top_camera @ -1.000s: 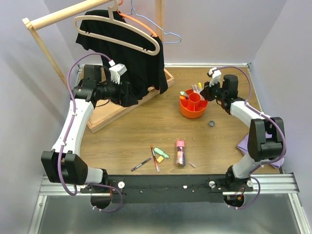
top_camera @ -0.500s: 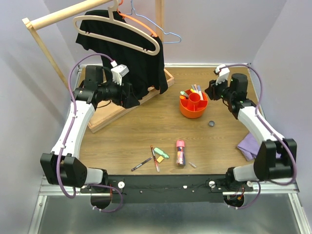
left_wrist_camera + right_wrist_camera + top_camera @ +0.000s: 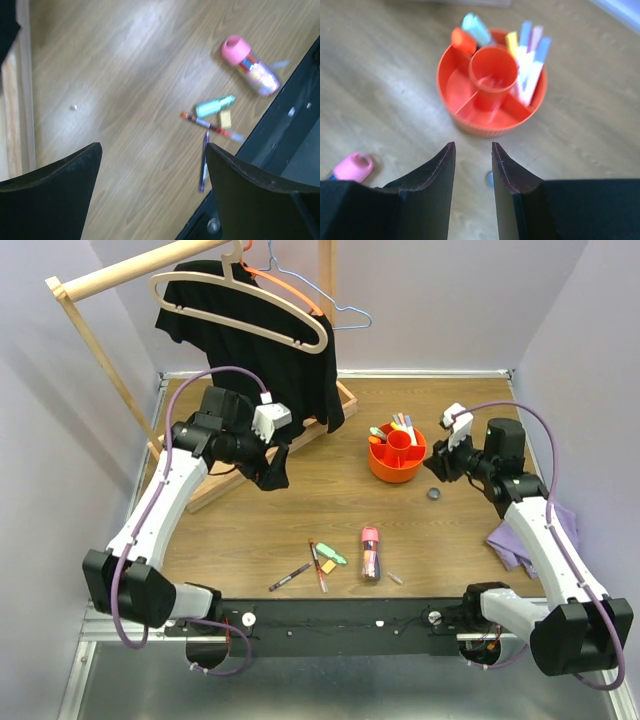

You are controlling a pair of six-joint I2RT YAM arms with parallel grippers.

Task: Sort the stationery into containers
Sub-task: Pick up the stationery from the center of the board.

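The orange organiser (image 3: 396, 455) stands right of centre and holds several pens and highlighters in its far compartments; it also shows in the right wrist view (image 3: 492, 82). On the table near the front edge lie a purple pen (image 3: 289, 577), a red pen (image 3: 318, 565), a green highlighter (image 3: 335, 557) and the pink-capped tube (image 3: 370, 551). The left wrist view shows the tube (image 3: 250, 65), highlighter (image 3: 214, 106), red pen (image 3: 210, 126) and purple pen (image 3: 204, 162). My left gripper (image 3: 277, 472) is open wide and empty above the table. My right gripper (image 3: 437, 468) hangs right of the organiser, jaws narrowly apart and empty.
A small dark cap (image 3: 434, 494) lies by my right gripper. A wooden rack base (image 3: 235, 465) with a black garment on hangers (image 3: 270, 340) fills the back left. A purple cloth (image 3: 525, 535) lies at the right edge. A black rail (image 3: 340, 612) runs along the front.
My left arm has moved a little toward the front, still close by the rack. My right arm has moved up and toward the front, still beside the organiser.
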